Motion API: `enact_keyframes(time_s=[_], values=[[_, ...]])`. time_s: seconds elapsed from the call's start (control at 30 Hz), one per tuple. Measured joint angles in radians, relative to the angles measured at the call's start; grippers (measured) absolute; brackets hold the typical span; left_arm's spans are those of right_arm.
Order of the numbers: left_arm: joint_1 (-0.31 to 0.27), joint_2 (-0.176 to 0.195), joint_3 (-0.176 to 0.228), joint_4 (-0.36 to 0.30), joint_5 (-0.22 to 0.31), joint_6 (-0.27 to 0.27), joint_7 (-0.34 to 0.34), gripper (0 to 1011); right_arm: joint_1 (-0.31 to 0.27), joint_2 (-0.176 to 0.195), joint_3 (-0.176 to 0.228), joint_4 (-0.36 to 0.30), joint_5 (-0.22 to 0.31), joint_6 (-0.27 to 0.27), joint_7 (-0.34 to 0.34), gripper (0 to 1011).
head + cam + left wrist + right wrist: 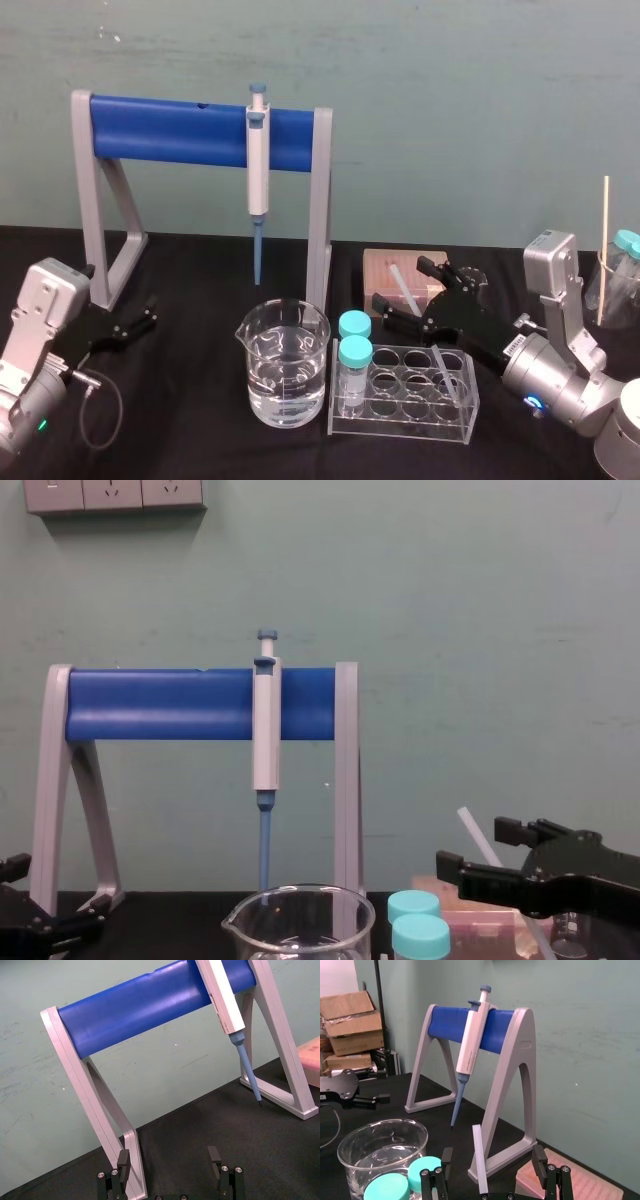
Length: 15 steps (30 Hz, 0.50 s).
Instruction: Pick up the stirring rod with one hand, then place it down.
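Plainly, the right gripper [405, 287] is spread wide, one black finger on each side of the stirring rod [479, 1160], and neither finger touches it. The rod is a thin, straight stick of translucent white with a squared-off top, even in thickness along its length. Its lower end sits in a right-hand well of the clear tube rack [400, 415]. From there its long axis rises at a steep tilt, leaning away from the robot and toward its left. The upper end reaches over the pink tip box [375, 275] behind the rack.

Two turquoise-capped vials [354, 350] stand in the rack's left end. Just beside them is a glass beaker [283, 365] holding water. Behind the beaker, a pipette [258, 170] hangs tip-down from the blue bar of a grey stand [170, 130].

The left gripper [148, 312] rests low over the black worktop [200, 440] near the stand's left foot, its fingers apart.
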Motion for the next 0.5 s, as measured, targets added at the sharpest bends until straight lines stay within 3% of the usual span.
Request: enact_keyframes(time_s=[0.5], values=[[0.000, 0.000, 0.000, 0.000, 0.000, 0.000, 0.000, 1000, -0.008, -0.005, 0.013, -0.001, -0.006, 0.015, 0.000, 1000]])
